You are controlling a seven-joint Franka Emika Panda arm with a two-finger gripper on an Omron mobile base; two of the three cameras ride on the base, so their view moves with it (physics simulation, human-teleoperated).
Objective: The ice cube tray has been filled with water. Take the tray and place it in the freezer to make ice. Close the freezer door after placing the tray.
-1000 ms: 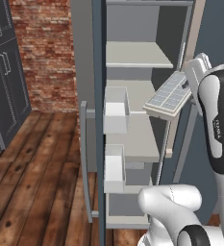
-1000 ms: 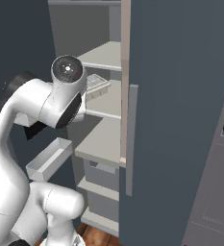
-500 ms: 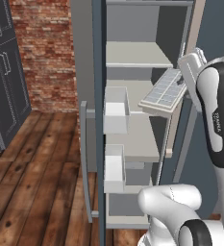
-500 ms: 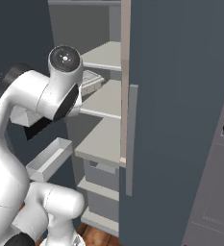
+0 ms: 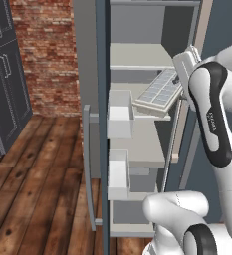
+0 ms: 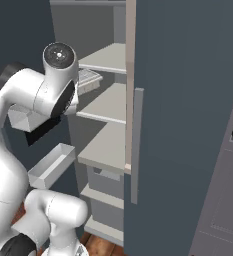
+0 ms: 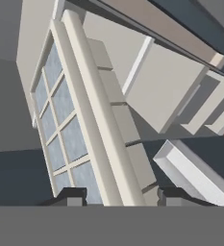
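The tray (image 5: 159, 91) is held tilted at a middle shelf inside the open freezer (image 5: 137, 55). In the hand view, the gripper (image 7: 117, 196) is seen clamped on the tray's long rim. White door bins (image 5: 118, 113) are shown from the left; from the right, the tray (image 6: 88, 79) is half hidden behind the arm.
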